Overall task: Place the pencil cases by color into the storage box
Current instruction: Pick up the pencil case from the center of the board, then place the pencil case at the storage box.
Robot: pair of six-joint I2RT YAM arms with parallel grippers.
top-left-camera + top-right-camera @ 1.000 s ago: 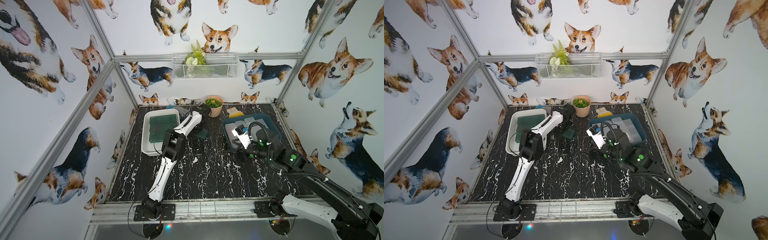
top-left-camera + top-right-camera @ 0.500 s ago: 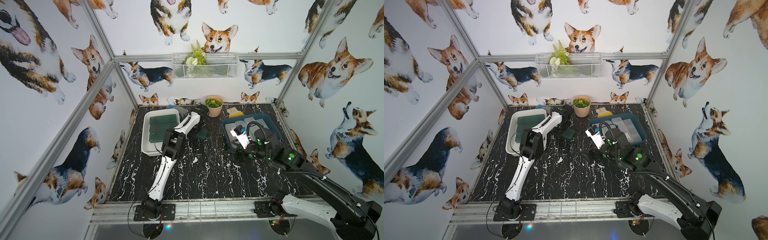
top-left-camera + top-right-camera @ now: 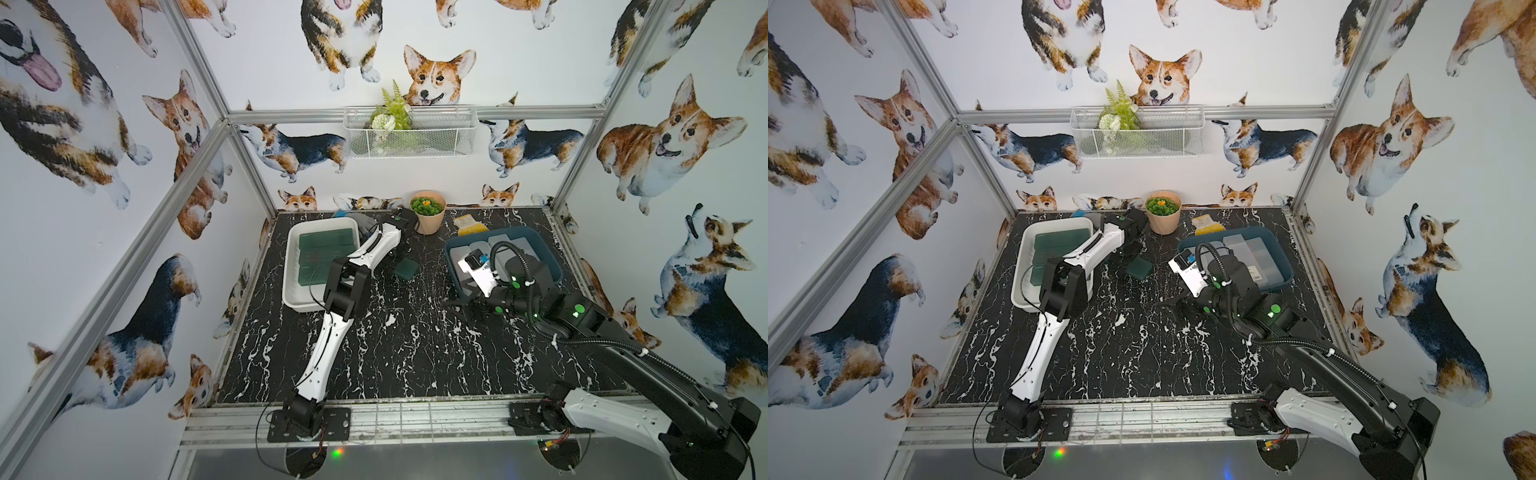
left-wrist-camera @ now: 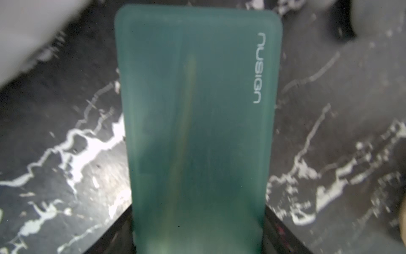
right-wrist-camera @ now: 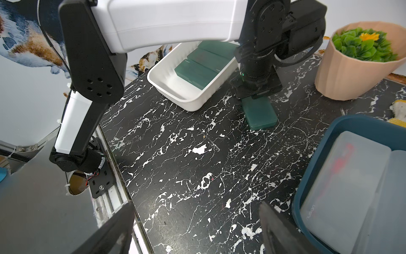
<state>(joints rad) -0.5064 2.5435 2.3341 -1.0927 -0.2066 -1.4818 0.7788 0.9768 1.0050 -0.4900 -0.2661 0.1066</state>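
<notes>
Left claw (image 5: 254,97) pinches the green case (image 5: 260,116) by its end, so it could droop and clip the white tub (image 5: 186,103) rim. Right claw (image 5: 195,228) is wide, empty.

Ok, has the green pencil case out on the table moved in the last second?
No. In both top views the green pencil case lies where it did, the same gap from the plant pot and the white tub.

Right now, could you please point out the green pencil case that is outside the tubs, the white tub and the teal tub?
green pencil case (image 5: 260,114): right wrist view, on its lid.
white tub (image 5: 217,88): right wrist view, on its outer wall.
teal tub (image 5: 362,121): right wrist view, on its rim.
</notes>
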